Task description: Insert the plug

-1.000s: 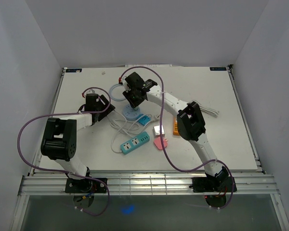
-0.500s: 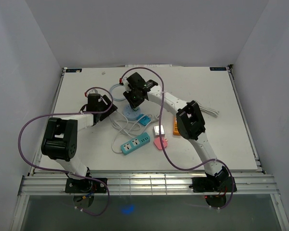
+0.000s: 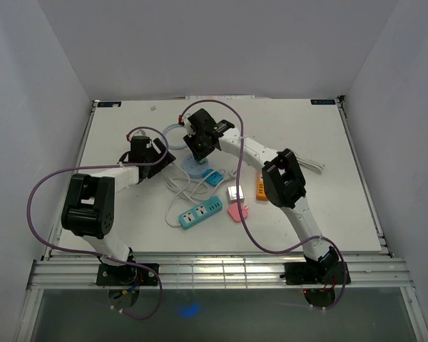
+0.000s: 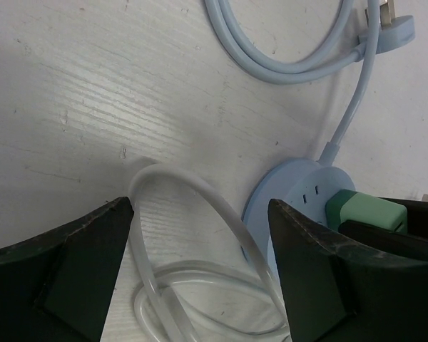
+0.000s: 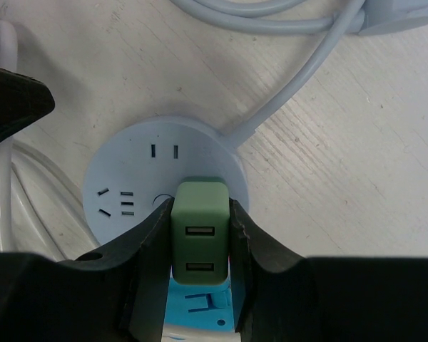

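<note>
My right gripper (image 5: 200, 235) is shut on a green USB plug (image 5: 200, 231) and holds it over the round pale-blue socket hub (image 5: 139, 178); the plug's prongs are hidden beneath it. In the top view the right gripper (image 3: 200, 142) hovers above the hub (image 3: 195, 167). My left gripper (image 4: 200, 271) is open, low over the table just left of the hub (image 4: 299, 192), straddling a loop of clear white cable (image 4: 192, 235). The green plug (image 4: 364, 211) shows at the right edge of the left wrist view. In the top view the left gripper (image 3: 161, 158) is beside the hub.
The hub's pale-blue cord (image 4: 285, 50) curls behind it, ending in its own plug (image 4: 392, 21). A blue power strip (image 3: 200, 211), a small blue adapter (image 3: 213, 177), a white-and-pink charger (image 3: 237, 201) and an orange piece (image 3: 261, 187) lie nearer the arms. White cable (image 3: 312, 165) lies at right.
My right gripper has shifted slightly sideways and down over the hub with the plug. My left gripper has edged rightward toward the hub.
</note>
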Controlling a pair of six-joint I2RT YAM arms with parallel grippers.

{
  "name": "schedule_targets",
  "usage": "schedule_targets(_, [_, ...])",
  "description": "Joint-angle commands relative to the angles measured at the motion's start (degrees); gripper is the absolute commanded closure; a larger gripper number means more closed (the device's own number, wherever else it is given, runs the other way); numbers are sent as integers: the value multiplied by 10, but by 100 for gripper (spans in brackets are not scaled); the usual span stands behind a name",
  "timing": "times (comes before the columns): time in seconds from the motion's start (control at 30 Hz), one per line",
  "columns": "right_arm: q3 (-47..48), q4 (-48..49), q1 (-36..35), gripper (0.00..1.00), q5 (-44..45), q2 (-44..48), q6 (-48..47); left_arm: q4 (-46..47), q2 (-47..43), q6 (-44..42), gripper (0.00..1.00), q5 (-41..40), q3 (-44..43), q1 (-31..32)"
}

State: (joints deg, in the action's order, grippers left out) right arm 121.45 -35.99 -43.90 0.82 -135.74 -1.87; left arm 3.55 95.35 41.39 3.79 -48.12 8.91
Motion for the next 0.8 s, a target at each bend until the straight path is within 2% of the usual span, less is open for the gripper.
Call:
schedule_targets(0.0, [12,-61,6,67,43,-8,9,-28,-33,-3,12,-9,-22,1])
schedule_targets(0.03, [15,-59,7,61,43,-6,7,-30,-38,-4,11,-10,-22,1])
schedule_targets(0.2, [16,-37,13,52,47,12,8,-33,-56,-8,9,-12,-18,1])
schedule_targets(0.3, [22,-31,13,38,31,27,2,-53,-63,-12,7,-14,-22,-2])
schedule_targets(0.33, [20,-22,13,30,28,32,-1,-56,-65,-13,6,-14,-25,-3])
schedule_targets(0.57, [-15,-4,14,18,33,97,-4,-88,-103,-26,2,-7,-41,-3])
schedule_targets(0.7, [-86,22,15,12,35,156,1,-108,-138,-43,2,12,-40,-1])
schedule_targets(0.77, [-152,51,15,8,29,203,1,-114,-154,-44,2,19,-30,1])
